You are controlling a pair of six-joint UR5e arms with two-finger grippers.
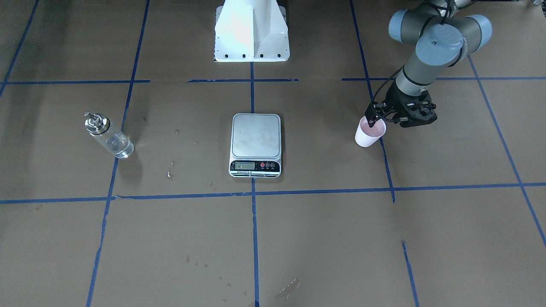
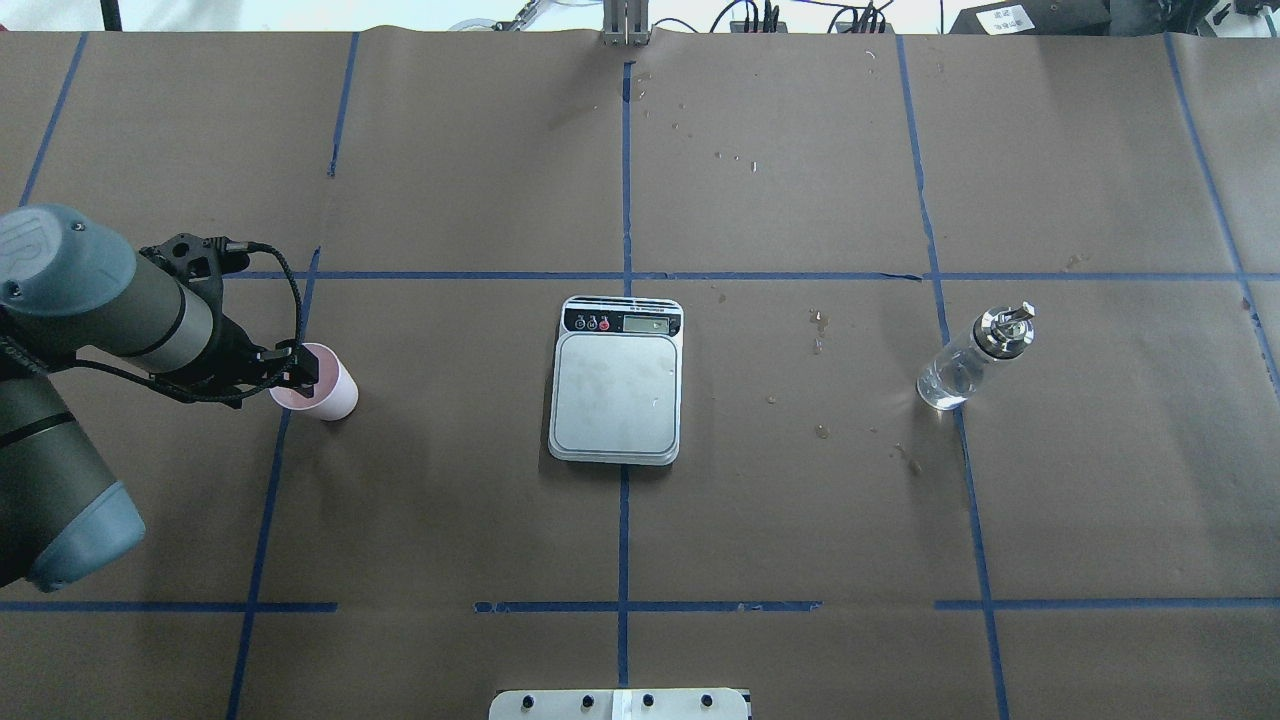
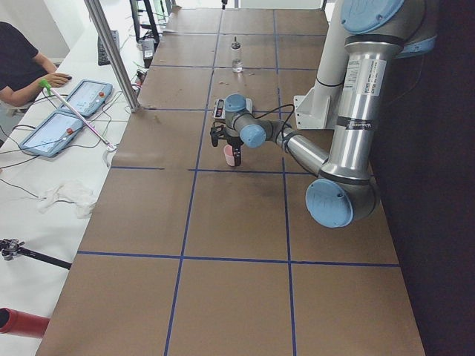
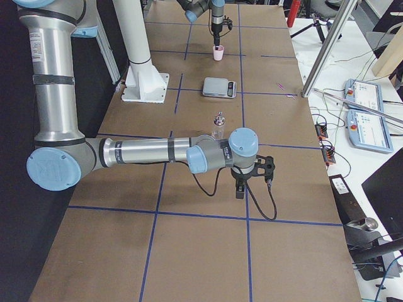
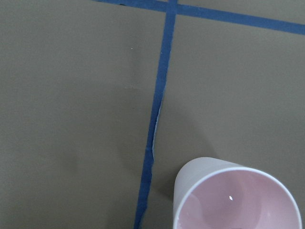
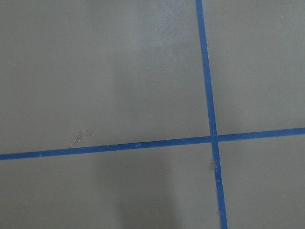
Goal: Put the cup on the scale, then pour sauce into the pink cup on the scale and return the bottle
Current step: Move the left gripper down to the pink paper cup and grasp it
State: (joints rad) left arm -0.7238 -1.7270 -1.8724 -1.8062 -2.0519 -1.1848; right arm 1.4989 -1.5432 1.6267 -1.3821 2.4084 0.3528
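The pale pink cup [image 1: 367, 135] stands on the brown table on my left side, well apart from the scale [image 1: 256, 136]. My left gripper [image 1: 373, 120] is at the cup's rim, one finger inside and one outside, and is still mostly open, closing on the cup wall. The cup also shows in the overhead view [image 2: 330, 395] and the left wrist view [image 5: 238, 200]. The scale's silver platform [image 2: 616, 390] is bare. The clear glass bottle [image 1: 108, 136] with its silver collar stands on my right side [image 2: 970, 365]. My right gripper [image 4: 252, 179] hangs low over the table, seen only from the side; it is open.
The white robot base [image 1: 251, 34] stands behind the scale. Blue tape lines [image 1: 254, 213] divide the brown table paper into squares. A metal pole [image 3: 111, 52], tablets [image 3: 52, 133] and a seated operator [image 3: 18, 63] are beside the table's far edge.
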